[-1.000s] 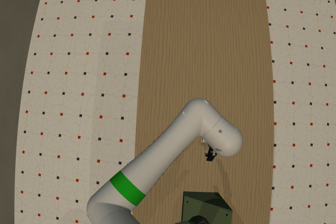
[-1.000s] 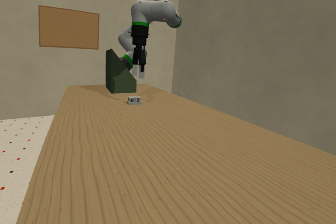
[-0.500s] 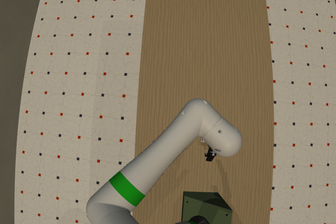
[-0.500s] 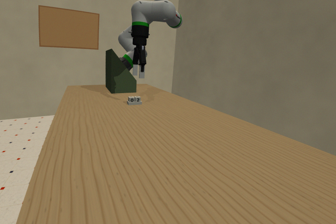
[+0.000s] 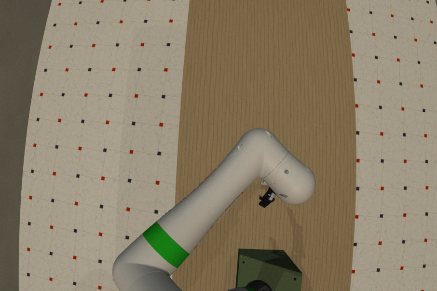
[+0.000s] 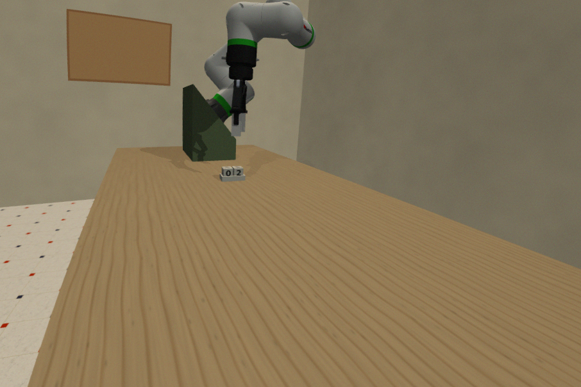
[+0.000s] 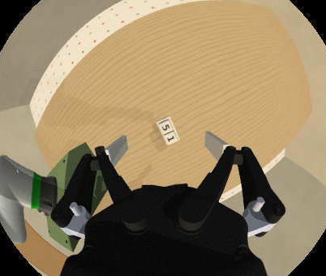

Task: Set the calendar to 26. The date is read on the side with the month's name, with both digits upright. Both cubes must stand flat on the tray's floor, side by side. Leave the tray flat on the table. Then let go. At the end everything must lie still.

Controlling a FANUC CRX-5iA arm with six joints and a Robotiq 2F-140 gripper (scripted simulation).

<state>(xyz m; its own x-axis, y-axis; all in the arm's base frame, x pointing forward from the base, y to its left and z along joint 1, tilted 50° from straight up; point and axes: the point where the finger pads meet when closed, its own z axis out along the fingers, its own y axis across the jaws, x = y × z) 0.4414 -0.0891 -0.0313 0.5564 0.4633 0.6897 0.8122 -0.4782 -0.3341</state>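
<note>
A small grey calendar tray (image 6: pixel 232 177) stands on the wooden table near the arm's base. It holds two cubes side by side: the left cube (image 6: pixel 227 172) shows 0 and the right cube (image 6: pixel 238 172) shows 2 toward the exterior camera. In the wrist view the cubes' tops (image 7: pixel 167 131) read 5 and 1. My gripper (image 6: pixel 238 128) hangs high above the tray, pointing down, wide open and empty; it also shows in the wrist view (image 7: pixel 165 144). In the top view the arm hides almost all of the tray (image 5: pixel 262 183); one finger (image 5: pixel 265 200) shows.
The dark green wedge-shaped pedestal (image 6: pixel 204 127) of the arm stands just behind the tray. The long table runs toward the exterior camera. A cork board (image 6: pixel 118 48) hangs on the back wall.
</note>
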